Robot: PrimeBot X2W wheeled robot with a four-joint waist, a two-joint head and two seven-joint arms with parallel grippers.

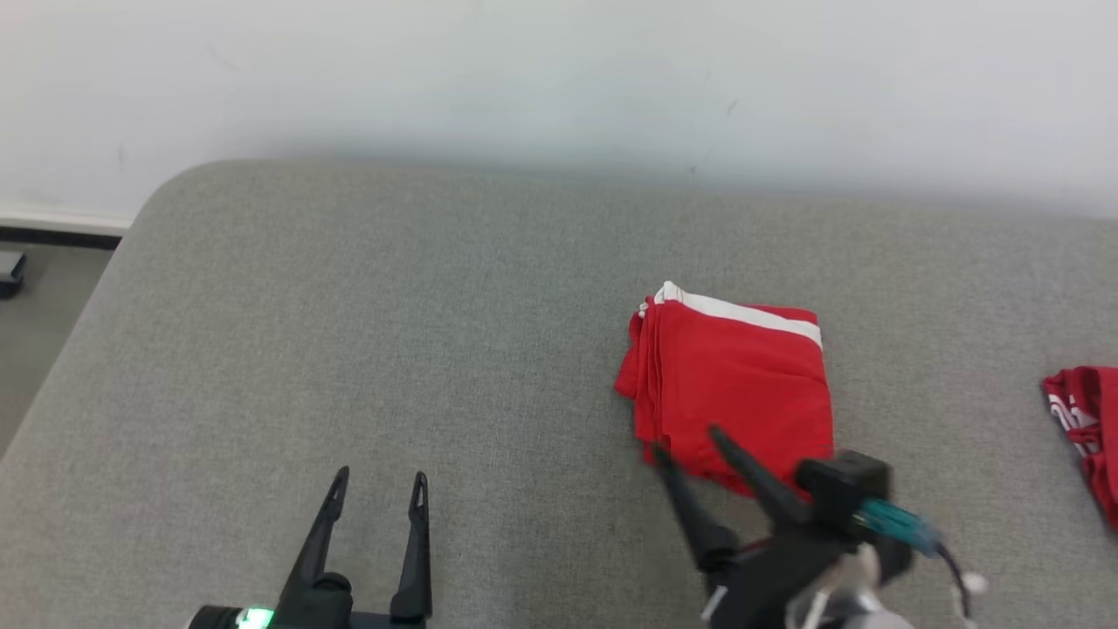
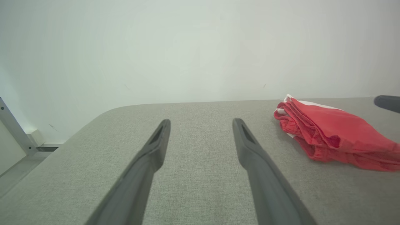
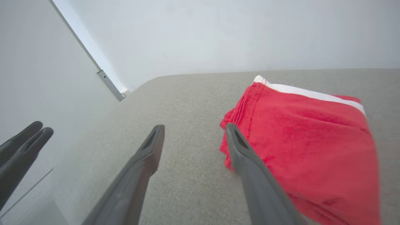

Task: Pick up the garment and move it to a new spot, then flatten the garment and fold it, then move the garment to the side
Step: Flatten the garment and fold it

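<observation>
Here, the right gripper (image 1: 686, 439), jaws spread, was seen at the near edge of the folded red garment (image 1: 734, 384); layers could be snagged and unfolded.

You have bare grey tabletop (image 1: 349, 306) on the left; the folded red garment (image 1: 734, 384) and red cloth (image 1: 1087, 428) crowd the right.
</observation>
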